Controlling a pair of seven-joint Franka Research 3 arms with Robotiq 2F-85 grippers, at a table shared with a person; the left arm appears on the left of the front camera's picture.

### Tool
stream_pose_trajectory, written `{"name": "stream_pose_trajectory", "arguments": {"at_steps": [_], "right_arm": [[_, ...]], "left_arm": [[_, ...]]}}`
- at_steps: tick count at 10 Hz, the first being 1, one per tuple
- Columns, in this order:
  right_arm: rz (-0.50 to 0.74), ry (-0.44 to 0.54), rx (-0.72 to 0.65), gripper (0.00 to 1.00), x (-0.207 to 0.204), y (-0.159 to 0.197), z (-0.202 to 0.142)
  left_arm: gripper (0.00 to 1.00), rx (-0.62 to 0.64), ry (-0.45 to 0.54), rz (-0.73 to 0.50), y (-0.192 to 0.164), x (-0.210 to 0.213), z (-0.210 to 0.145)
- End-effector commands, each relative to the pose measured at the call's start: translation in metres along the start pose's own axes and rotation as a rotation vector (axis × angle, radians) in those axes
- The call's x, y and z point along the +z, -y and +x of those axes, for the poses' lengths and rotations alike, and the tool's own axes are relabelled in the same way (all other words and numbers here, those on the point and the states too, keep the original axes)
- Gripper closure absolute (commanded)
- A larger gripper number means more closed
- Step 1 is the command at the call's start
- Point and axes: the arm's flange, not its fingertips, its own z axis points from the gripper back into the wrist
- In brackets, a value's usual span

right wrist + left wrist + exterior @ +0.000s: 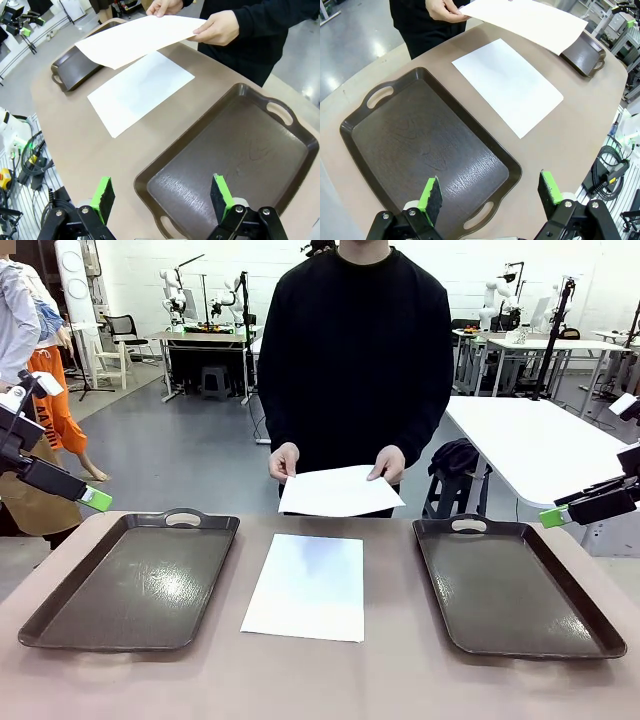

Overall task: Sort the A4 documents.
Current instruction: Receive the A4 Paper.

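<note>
Between two dark brown trays [130, 580], the white A4 paper sheet [305, 585] lies lengthwise toward the person [355, 350], midway between left gripper [490, 192] and right gripper [162, 192], both open, empty.

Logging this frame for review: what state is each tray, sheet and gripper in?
Left tray: empty, flat on table.
Right tray: empty, flat on table.
Sheet between trays: lying flat on table.
Second sheet: held up by the person.
Left gripper: open, empty.
Right gripper: open, empty.
</note>
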Motion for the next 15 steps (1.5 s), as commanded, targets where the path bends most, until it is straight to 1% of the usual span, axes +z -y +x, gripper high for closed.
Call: {"name": "stream_pose_trajectory", "arguments": {"at_steps": [1,15], "right_arm": [[0.014,0.016,0.01,0.0,-0.0019,0.0033,0.002],[0.014,0.016,0.01,0.0,-0.0019,0.0033,0.002]], "left_arm": [[0.0,-0.008,0.007,-0.011,-0.0023,0.0004,-0.001],[0.0,-0.008,0.007,-0.011,-0.0023,0.0004,-0.001]]}}
